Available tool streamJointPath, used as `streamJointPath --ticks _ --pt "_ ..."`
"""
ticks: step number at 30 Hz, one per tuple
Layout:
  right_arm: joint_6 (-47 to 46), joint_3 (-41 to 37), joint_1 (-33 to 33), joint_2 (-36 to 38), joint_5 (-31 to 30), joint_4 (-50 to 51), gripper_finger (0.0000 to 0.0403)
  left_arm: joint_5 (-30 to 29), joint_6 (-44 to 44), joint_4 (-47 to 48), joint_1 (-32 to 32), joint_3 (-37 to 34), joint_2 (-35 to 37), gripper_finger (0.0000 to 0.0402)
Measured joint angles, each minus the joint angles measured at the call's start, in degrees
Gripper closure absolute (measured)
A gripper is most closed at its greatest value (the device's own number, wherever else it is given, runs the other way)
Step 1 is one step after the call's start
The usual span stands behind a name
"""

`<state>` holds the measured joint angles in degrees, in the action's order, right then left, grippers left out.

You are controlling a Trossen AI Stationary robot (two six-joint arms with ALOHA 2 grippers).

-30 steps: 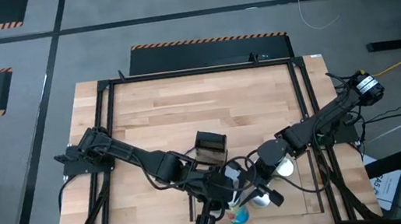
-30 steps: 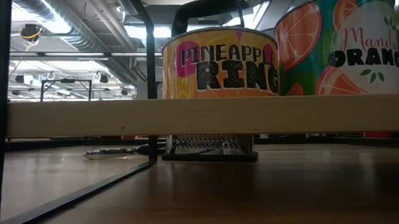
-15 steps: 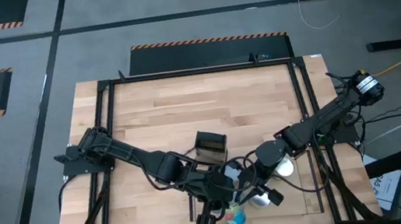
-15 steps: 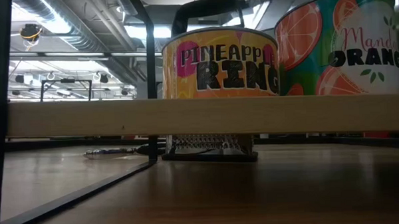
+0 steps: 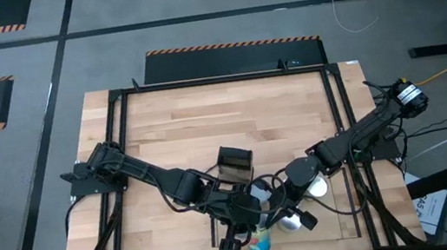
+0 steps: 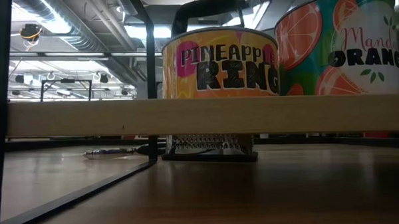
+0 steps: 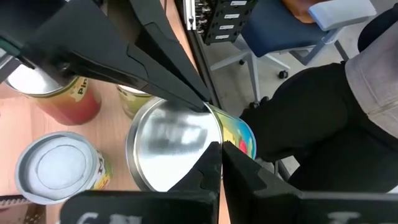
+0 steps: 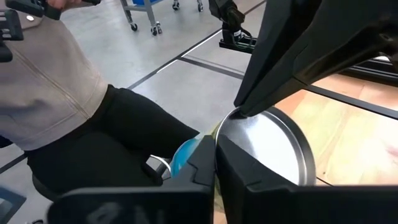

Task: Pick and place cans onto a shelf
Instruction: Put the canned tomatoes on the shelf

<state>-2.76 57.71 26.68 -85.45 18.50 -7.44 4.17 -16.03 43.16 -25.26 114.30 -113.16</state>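
Passing a can from the left gripper to the right looks like the step in hand, with both arms crowded together at the near edge of the table (image 5: 231,115). The left gripper (image 7: 214,134) has its fingers pinched on the rim of a silver-topped can (image 7: 177,149) with a colourful label, so I'd say it's gripping that one. The right gripper (image 8: 225,129) is closing the same way on the rim of that same silver-topped can (image 8: 273,149).

From table height you can see a pineapple can (image 6: 219,63) and a mandarin orange can (image 6: 340,44) standing on the light-wood shelf board, side by side, so some of the job is already done. In the left wrist view a red-sided can (image 7: 56,93) and a yellow-sided can (image 7: 59,171) stand close by on the wood.

Next move, I reckon, is letting go cleanly without the two arms knocking each other, since they're really close.

Hard to make out: from above the arms cover most of the cans, so I can't count them or tell whether the held one is resting on the board. There's a person sitting just past the table edge in both wrist views
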Motion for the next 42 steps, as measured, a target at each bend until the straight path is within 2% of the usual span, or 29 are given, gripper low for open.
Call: streamJointPath --ticks 9,15,21,26,33,42 --pt "0.0 0.0 0.0 0.0 0.0 0.1 0.0398 -0.3 0.3 0.0 0.0 0.0 0.0 0.0397" --pt "0.1 0.0 0.0 0.0 -0.2 0.4 0.04 -0.6 0.0 -0.1 0.0 0.0 0.0 0.0371" --pt "0.3 0.0 0.2 0.6 4.0 0.4 0.0401 -0.6 0.0 -0.1 -0.7 0.0 0.0 0.034" --pt "3.0 0.0 1.5 2.4 4.0 1.3 0.0401 -0.9 0.1 -0.8 -1.2 0.0 0.0 0.0324" --pt "4.8 0.0 6.0 5.9 4.3 7.0 0.0402 -0.1 0.1 -0.1 -1.6 0.0 0.0 0.0322" --pt "4.8 0.0 15.4 9.6 3.9 16.5 0.0402 -0.3 0.1 -0.2 -1.5 0.0 0.0 0.0321"
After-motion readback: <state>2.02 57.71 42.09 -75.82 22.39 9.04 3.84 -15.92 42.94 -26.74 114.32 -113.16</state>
